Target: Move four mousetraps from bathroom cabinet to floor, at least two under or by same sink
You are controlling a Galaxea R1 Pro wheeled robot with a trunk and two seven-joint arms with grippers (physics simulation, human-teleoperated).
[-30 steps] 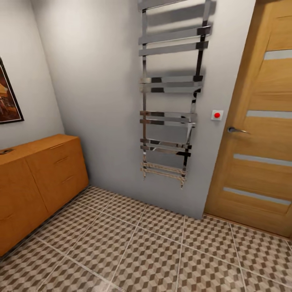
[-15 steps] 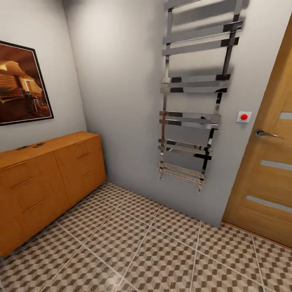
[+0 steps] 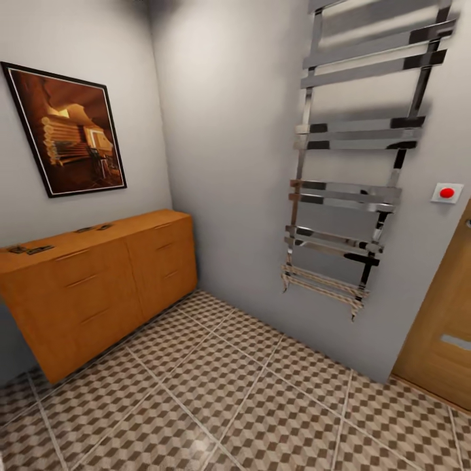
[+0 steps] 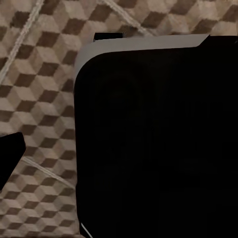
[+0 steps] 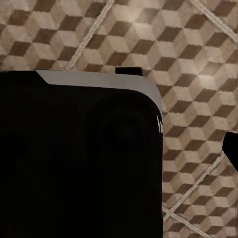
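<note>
Small dark mousetraps (image 3: 29,249) atop orange-brown cabinet (image 3: 98,288).

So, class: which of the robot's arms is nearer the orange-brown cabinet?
Left, probably: the cabinet stands toward the robot's left side, away from the right. Both wrist views look down on the bathroom floor, not the cabinet.

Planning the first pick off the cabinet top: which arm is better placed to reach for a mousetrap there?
Left, tentatively. The cabinet stands at the head view's left, the robot's left-arm side, with small dark mousetraps on its top. Both wrist views look down at the bathroom floor, so neither arm is raised yet.
</note>
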